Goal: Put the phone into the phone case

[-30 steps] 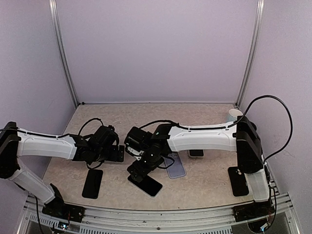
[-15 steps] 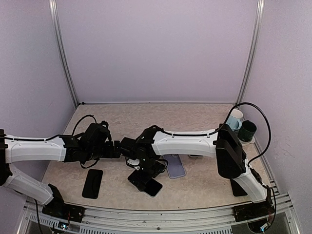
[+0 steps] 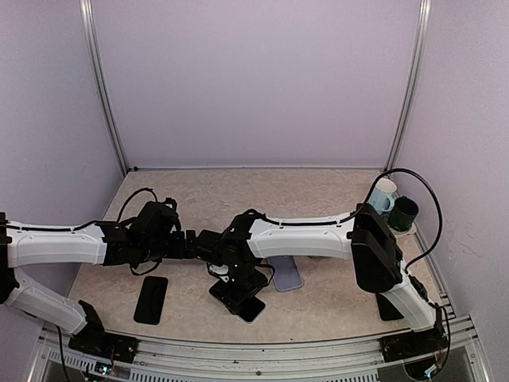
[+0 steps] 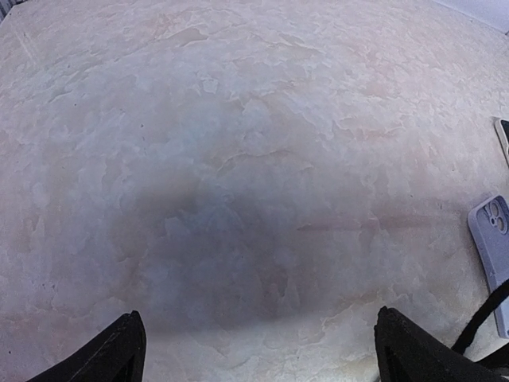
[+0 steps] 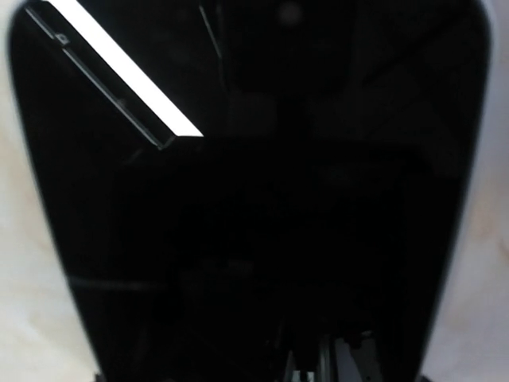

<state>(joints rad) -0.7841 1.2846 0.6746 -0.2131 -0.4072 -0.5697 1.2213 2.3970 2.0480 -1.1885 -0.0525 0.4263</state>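
Observation:
A black phone lies screen up near the table's front middle. It fills the right wrist view. My right gripper is down on its far-left end; its fingers are lost against the dark screen. The lavender phone case lies just right of the phone, camera cut-out up, and shows at the right edge of the left wrist view. My left gripper hovers left of the right gripper. In its wrist view the gripper is open and empty over bare table.
A second black phone lies at the front left. Another black flat item lies at the front right, partly behind the right arm. A white cup and a dark green cup stand at the right edge.
My right arm has swung its elbow forward, uncovering the cups, and its gripper has moved down onto the black phone. My left gripper has shifted slightly.

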